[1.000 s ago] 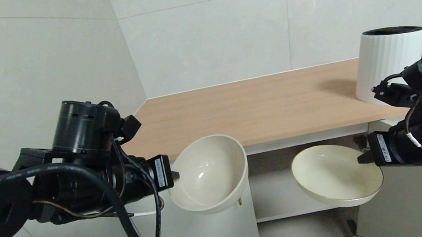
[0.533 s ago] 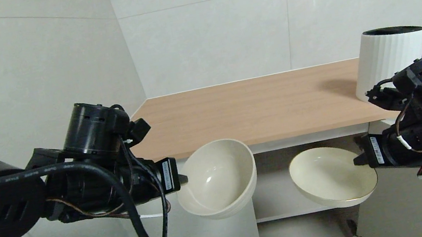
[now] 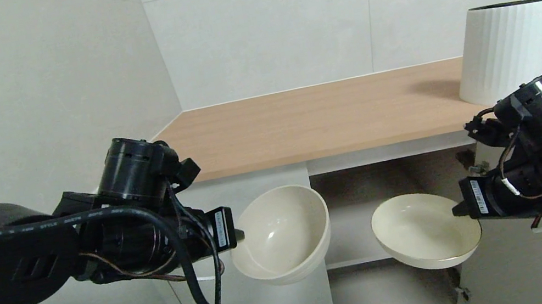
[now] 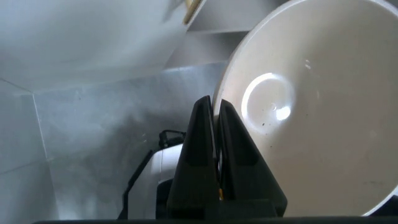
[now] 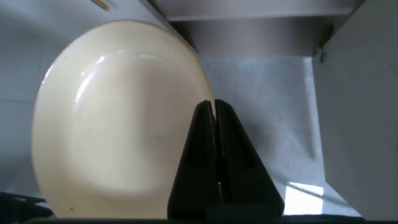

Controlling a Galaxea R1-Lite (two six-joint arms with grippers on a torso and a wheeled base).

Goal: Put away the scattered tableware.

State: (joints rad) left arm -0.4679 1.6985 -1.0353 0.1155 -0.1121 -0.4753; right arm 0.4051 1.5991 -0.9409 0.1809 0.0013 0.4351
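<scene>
Our left gripper (image 3: 239,232) pinches tight on the rim of one deep cream bowl (image 3: 282,233), our right gripper (image 3: 455,208) on one shallow cream plate (image 3: 421,228). Both look bare inside.

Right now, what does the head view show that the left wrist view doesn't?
Head view adds: the wooden counter, the white ribbed container on it, and the plate held by the right end effector. Left wrist view adds: the fingers closed on the rim of the bowl, up close. Both: the bowl and the open cabinet shelf.
</scene>
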